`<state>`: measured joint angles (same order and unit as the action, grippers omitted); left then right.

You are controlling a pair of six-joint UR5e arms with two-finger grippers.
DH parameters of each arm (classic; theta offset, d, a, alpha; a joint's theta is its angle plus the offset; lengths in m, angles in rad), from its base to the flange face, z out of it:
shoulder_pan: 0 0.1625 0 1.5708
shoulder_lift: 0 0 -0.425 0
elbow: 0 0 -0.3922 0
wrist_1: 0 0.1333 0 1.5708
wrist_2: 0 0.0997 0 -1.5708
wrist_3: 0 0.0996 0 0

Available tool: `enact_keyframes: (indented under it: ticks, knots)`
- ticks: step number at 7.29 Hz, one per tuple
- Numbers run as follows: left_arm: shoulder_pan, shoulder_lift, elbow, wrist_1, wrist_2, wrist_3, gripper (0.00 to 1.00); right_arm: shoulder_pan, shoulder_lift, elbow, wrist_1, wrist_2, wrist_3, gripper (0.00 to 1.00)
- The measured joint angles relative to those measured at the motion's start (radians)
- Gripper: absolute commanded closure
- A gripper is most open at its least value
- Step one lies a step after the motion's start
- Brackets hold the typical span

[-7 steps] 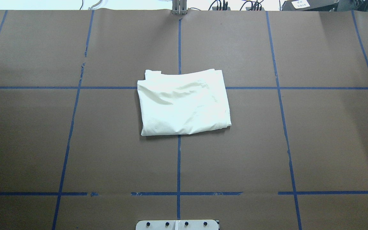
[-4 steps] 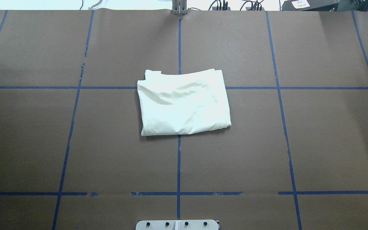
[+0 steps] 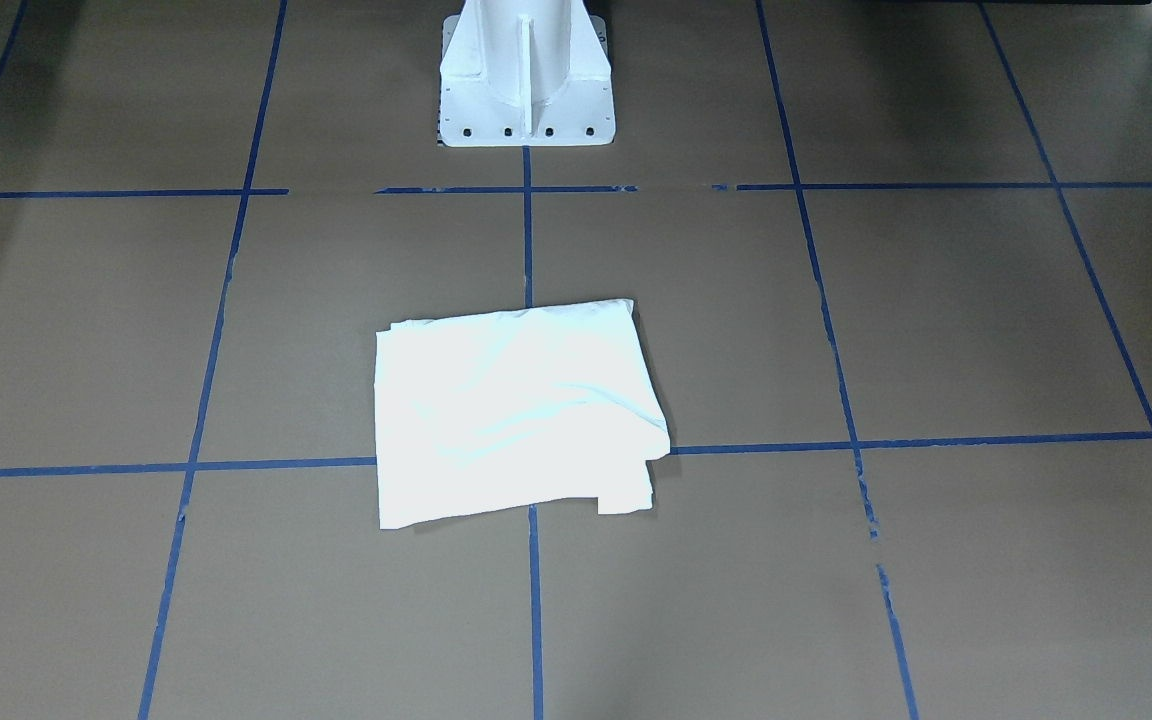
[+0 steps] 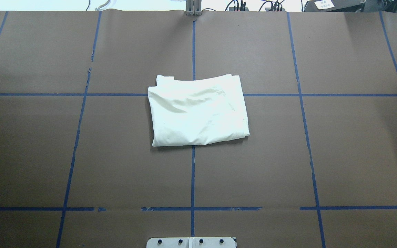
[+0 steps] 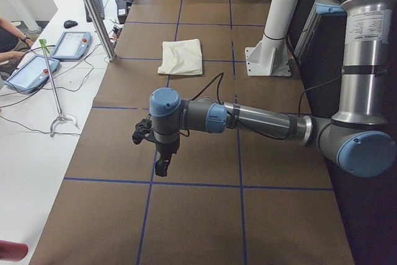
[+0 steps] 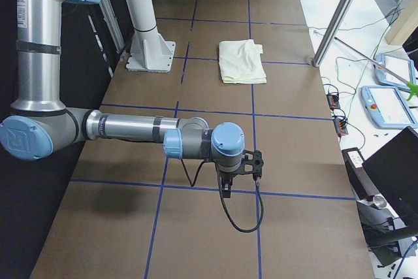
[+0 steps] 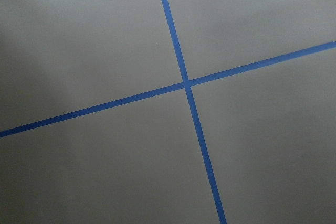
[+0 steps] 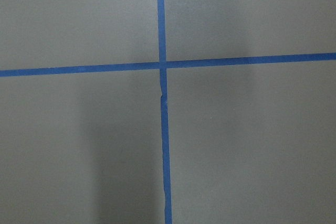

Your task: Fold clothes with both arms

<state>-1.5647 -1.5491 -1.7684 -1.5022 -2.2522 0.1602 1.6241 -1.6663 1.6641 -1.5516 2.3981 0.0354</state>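
The cream shirt point(image 4: 198, 110) lies folded into a compact rectangle at the table's middle, plain side up, print hidden. It also shows in the front view point(image 3: 516, 410), the left side view point(image 5: 181, 57) and the right side view point(image 6: 241, 61). My left gripper point(image 5: 161, 169) hangs over bare table far out at the left end; I cannot tell whether it is open or shut. My right gripper point(image 6: 226, 191) hangs over bare table at the right end; I cannot tell its state either. Both are well away from the shirt. The wrist views show only brown table and blue tape lines.
The white fixed pedestal point(image 3: 524, 70) stands behind the shirt on the robot's side. Brown paper with blue tape grid point(image 4: 193, 172) covers the table. Tablets point(image 5: 71, 44) and cables lie on the white bench beyond the far edge, next to a metal post point(image 5: 93, 10).
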Motion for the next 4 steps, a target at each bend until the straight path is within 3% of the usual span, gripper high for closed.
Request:
enact_keyframes:
  ticks: [4]
  knots:
    - [0.000, 0.003, -0.001, -0.007, -0.051, -0.184, 0.00, 0.002, -0.003, 0.004, -0.008, 0.001, 0.001, 0.00]
